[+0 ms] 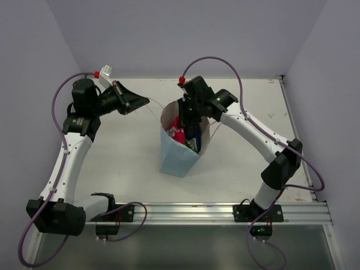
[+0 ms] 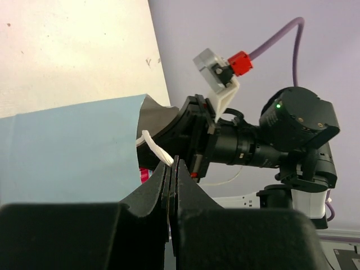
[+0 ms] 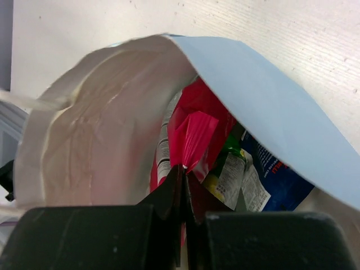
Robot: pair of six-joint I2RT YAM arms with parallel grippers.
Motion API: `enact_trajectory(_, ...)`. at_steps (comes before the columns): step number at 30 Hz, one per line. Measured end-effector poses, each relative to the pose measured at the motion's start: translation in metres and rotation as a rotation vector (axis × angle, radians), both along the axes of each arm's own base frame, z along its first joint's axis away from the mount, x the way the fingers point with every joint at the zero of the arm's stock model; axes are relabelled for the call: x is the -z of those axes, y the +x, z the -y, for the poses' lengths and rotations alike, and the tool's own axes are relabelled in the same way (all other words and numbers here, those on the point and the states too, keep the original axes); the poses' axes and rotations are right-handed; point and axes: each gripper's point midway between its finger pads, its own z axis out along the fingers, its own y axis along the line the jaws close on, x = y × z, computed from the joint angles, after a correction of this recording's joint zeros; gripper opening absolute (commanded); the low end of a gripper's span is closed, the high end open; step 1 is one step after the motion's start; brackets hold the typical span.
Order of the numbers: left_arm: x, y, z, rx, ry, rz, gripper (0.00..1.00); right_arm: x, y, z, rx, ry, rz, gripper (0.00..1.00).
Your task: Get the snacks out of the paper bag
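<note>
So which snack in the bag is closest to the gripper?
The red-pink pouch. The right gripper is shut on its crinkly edge; the yellow-green packet and dark blue packet lie beside it, untouched.

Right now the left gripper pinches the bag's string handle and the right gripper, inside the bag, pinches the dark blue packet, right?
Not quite: the right gripper is shut on the red-pink pouch, not the dark blue packet beside it, as the right wrist view shows. The left gripper does pinch the string handle of the paper bag.
</note>
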Motion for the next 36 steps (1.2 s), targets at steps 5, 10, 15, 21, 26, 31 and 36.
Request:
enact_trajectory(5, 0.001, -0.002, 0.0, 0.009, 0.0, -0.002, 0.0, -0.029, 0.001, 0.004, 0.007, 0.018, 0.047, 0.0)
enact_trajectory(10, -0.003, -0.004, 0.001, 0.021, -0.005, 0.013, 0.0, -0.099, 0.012, -0.004, 0.007, 0.1, 0.149, 0.0)
enact_trajectory(15, -0.013, -0.005, 0.0, 0.023, -0.001, 0.038, 0.0, -0.135, 0.014, -0.003, 0.016, 0.155, 0.211, 0.0)
enact_trajectory(21, -0.019, -0.004, -0.005, 0.014, 0.007, 0.059, 0.0, -0.106, 0.022, 0.003, 0.035, 0.105, 0.158, 0.0)
enact_trajectory(26, -0.012, -0.006, -0.006, 0.013, 0.014, 0.024, 0.0, -0.048, 0.017, 0.005, 0.027, 0.016, 0.041, 0.0)
enact_trajectory(31, -0.009, -0.003, -0.009, -0.011, 0.029, 0.016, 0.0, -0.044, 0.014, 0.0, 0.006, 0.031, 0.026, 0.0)
enact_trajectory(36, -0.008, -0.002, -0.011, -0.015, 0.039, 0.017, 0.0, -0.059, 0.014, -0.004, -0.006, 0.07, 0.05, 0.0)
